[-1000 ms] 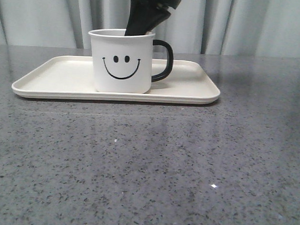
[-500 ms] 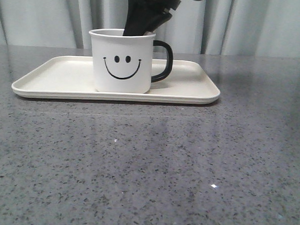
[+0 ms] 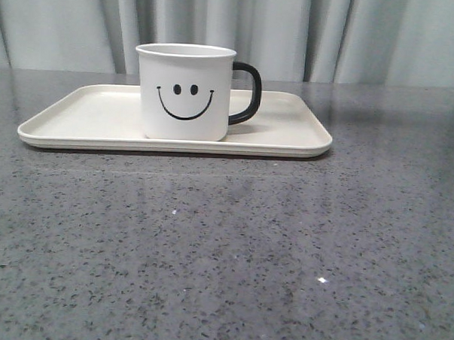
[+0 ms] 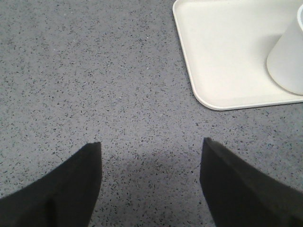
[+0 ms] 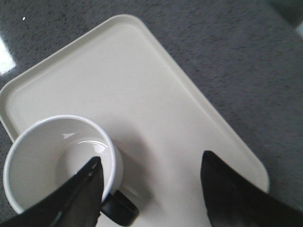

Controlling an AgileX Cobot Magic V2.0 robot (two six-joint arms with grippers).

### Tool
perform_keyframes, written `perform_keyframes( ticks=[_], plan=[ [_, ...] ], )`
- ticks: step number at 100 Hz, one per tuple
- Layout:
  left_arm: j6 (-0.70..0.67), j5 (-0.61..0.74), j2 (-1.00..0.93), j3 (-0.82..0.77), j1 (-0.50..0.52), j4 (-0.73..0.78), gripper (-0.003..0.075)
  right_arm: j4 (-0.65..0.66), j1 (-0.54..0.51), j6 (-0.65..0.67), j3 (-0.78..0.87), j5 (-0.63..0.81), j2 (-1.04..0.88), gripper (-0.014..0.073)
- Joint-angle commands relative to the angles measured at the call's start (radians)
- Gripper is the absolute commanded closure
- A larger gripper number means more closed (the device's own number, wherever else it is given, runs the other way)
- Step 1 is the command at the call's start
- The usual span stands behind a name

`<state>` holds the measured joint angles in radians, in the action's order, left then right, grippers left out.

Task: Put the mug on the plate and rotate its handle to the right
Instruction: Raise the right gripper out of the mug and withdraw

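Observation:
The white mug with the black smiley face stands upright on the cream plate, its black handle pointing right. Neither gripper shows in the front view. In the right wrist view my right gripper hangs open above the plate, one finger over the rim of the mug, with the handle below it; nothing is held. In the left wrist view my left gripper is open over bare tabletop, beside a corner of the plate and the mug.
The speckled grey tabletop stretches wide in front of the plate. Pale grey curtains hang behind the table's far edge.
The black right gripper that reached into the mug from above has lifted out of the front view. The mug stays in place on the plate.

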<state>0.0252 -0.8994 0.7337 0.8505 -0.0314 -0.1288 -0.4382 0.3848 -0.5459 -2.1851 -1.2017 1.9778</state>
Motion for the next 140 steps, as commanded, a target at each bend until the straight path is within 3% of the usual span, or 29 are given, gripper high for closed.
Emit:
perform_keyframes(
  ticks=[1, 28, 52, 80, 102, 140],
  plan=[
    [-0.008, 0.059, -0.003, 0.026, 0.004, -0.013, 0.0279, 0.01, -0.032, 0.043, -0.032, 0.026, -0.126, 0.0134],
    [-0.008, 0.059, -0.003, 0.026, 0.004, -0.013, 0.0279, 0.12, -0.101, 0.119, 0.076, 0.008, -0.345, 0.0137],
    [-0.008, 0.059, -0.003, 0.026, 0.004, -0.013, 0.0279, 0.291, -0.122, 0.178, 0.486, 0.202, -0.665, 0.0137],
    [-0.008, 0.063, -0.003, 0.026, 0.004, -0.013, 0.0279, 0.293, -0.134, 0.223, 0.943, 0.407, -0.979, 0.0137],
    [-0.008, 0.064, -0.003, 0.026, 0.004, -0.013, 0.0279, 0.293, -0.215, 0.237, 1.251, 0.558, -1.186, 0.0137],
    [-0.008, 0.064, -0.003, 0.026, 0.004, -0.013, 0.0279, 0.293, -0.3, 0.308, 1.576, 0.74, -1.496, 0.0137]
  ],
)
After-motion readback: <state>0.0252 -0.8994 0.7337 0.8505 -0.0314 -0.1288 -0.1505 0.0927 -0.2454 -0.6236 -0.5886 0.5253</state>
